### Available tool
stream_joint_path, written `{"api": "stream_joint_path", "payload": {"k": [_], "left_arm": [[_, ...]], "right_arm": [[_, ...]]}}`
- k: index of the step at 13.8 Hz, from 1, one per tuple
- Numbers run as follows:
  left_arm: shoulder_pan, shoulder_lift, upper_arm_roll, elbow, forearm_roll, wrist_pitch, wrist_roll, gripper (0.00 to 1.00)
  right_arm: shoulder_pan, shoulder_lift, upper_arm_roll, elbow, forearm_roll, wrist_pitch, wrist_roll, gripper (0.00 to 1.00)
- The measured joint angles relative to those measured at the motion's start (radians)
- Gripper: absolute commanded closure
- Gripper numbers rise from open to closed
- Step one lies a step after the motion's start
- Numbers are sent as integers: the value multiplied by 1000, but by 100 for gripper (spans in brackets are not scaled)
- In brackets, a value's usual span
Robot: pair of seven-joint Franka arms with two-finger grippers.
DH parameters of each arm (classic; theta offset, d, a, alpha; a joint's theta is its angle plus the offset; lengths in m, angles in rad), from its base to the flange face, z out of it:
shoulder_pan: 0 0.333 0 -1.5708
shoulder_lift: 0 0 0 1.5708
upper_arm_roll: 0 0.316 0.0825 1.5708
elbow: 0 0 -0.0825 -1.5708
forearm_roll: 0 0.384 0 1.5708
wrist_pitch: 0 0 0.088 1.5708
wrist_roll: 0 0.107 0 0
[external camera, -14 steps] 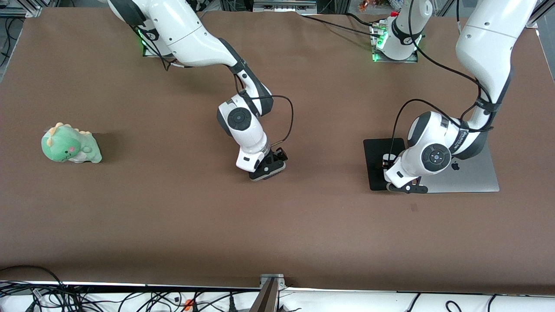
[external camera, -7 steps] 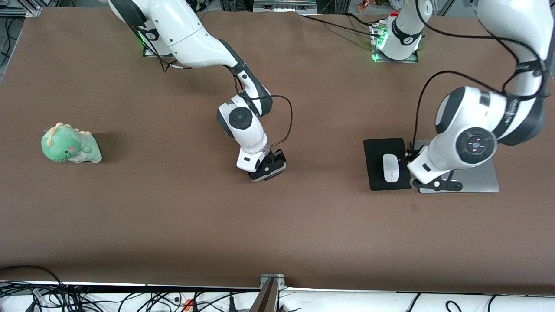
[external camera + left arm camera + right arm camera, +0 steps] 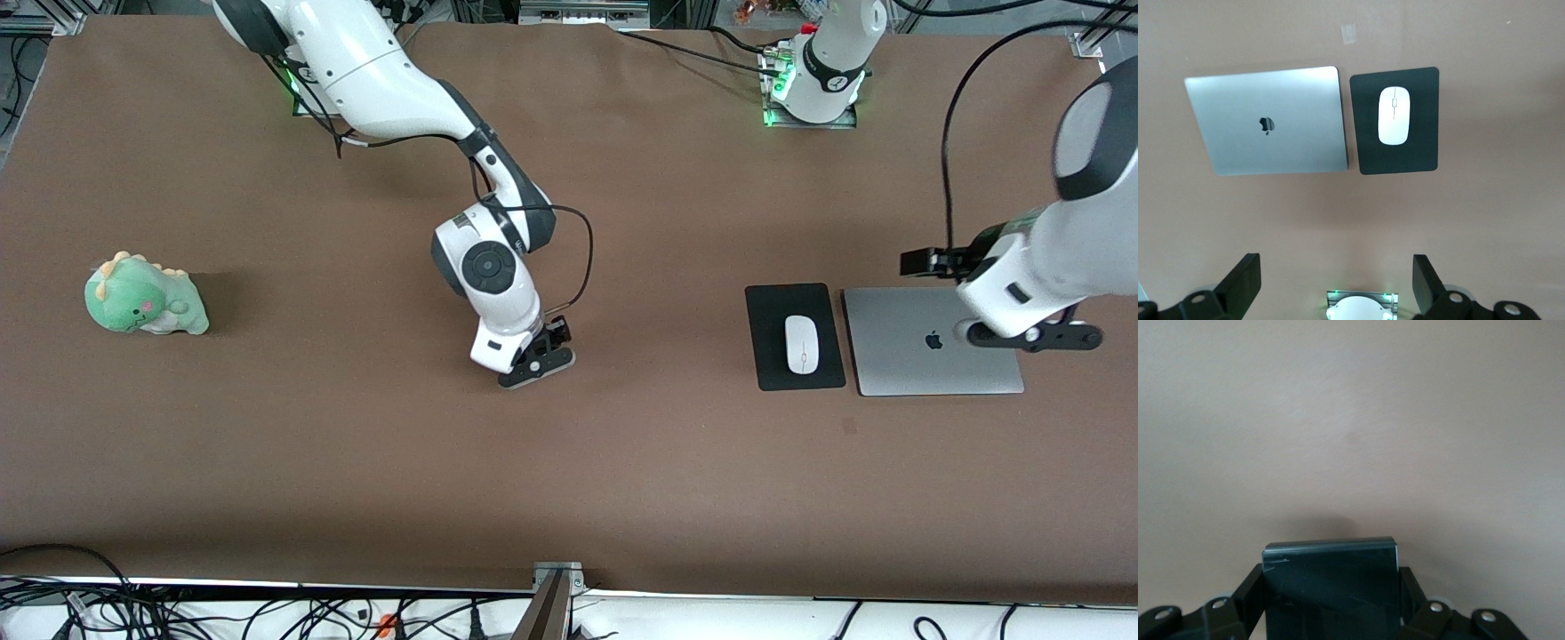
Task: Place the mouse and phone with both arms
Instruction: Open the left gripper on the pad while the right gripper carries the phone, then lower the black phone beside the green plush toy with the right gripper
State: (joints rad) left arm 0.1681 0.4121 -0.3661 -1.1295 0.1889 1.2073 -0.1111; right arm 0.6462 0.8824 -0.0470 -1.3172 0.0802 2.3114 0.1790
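1 mouse (image 3: 802, 344) lying on 1 black pad (image 3: 770, 356), beside 1 closed laptop (image 3: 925, 364) | 1 phone (image 3: 1330, 577) clamped in right gripper (image 3: 536, 366) over mid-table | left gripper (image 3: 1034, 336) spread wide, holding nothing, above laptop | 1 green toy dinosaur (image 3: 144, 299) toward right arm's end, well apart

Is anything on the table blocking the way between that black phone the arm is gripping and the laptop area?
Nothing visible does. The right gripper holds the phone at mid-table; only bare brown table lies between it and the mouse pad.
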Motion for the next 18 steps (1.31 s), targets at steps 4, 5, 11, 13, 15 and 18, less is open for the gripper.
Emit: {"api": "stream_joint_path", "payload": {"k": [4, 5, 11, 13, 15, 18], "left_arm": [[11, -118, 106, -66, -132, 31, 110, 0], [11, -158, 146, -134, -156, 100, 123, 0], [-140, -331, 350, -380, -177, 261, 139, 0], [-162, -376, 383, -425, -178, 308, 140, 0], [-162, -406, 389, -466, -178, 343, 141, 0], [-163, -411, 390, -480, -178, 357, 141, 0]], "right_arm": [[-129, -13, -5, 19, 35, -70, -160, 59], [-170, -14, -6, 19, 41, -105, -192, 59], [-383, -112, -7, -150, 48, -203, -302, 62], [-418, -179, -29, -265, 48, -203, -308, 62], [-434, -239, -85, -365, 48, -203, -310, 62], [-445, -290, -192, -464, 48, -178, -335, 63]]}}
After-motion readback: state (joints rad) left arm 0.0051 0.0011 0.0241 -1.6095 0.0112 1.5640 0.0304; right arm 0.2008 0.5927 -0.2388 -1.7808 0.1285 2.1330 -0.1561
